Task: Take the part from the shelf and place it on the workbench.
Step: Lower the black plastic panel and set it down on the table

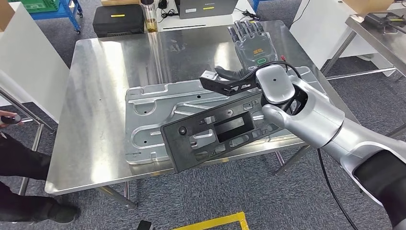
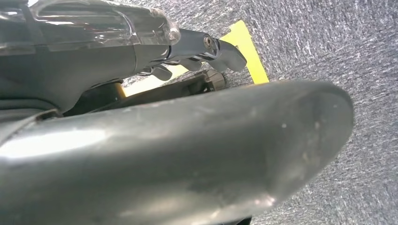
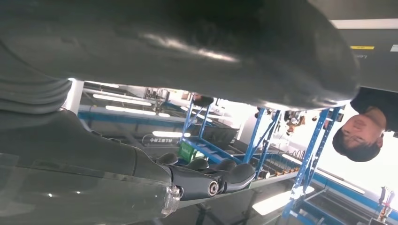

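Shiny silver workbench [image 1: 95, 120], pale grey metal panel [image 1: 153, 103] on it, black plastic part [image 1: 215, 132] across that. Silver arm [image 1: 311, 120], dark grey right hand [image 1: 251, 40] with a green mark. Speckled grey carpet [image 1: 191, 201], yellow floor tape [image 1: 215, 223].

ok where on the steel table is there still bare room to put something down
The widest bare patch of the workbench is its left side, left of the silver panel. A second strip lies along the far edge, between the clear tube and the right hand. The near right is crowded: the black part overlaps the panel.
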